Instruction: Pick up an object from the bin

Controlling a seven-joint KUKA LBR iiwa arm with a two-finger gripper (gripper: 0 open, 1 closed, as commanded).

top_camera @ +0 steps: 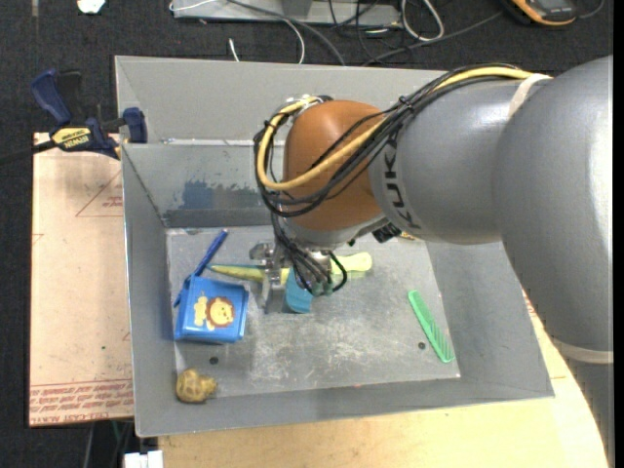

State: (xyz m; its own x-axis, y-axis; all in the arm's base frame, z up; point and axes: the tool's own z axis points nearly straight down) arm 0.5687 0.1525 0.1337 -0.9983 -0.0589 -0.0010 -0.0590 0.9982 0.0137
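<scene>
- Gripper (288,279) low in the bin (144,213), near the middle of the frame, hanging below the arm's orange cover (331,169); the wrist hides so much of it that I cannot tell whether it is open or closed
- Right under it lie a small teal block (298,300) and a pale yellow stick (234,272); the stick runs left to right across the floor and passes beneath the wrist. One of these two is most likely the thing to be picked, though nothing shows as gripped
- The arm comes down from above, probably because both things lie flat on the floor and can only be taken that way
- A blue box (210,315) with a yellow face sits just left of the gripper, with a blue pen (209,254) lying just above it; both look close enough to get nudged
- A green comb (432,328) at lower right and a brown lump (196,386) at lower left lie well apart from the gripper
</scene>
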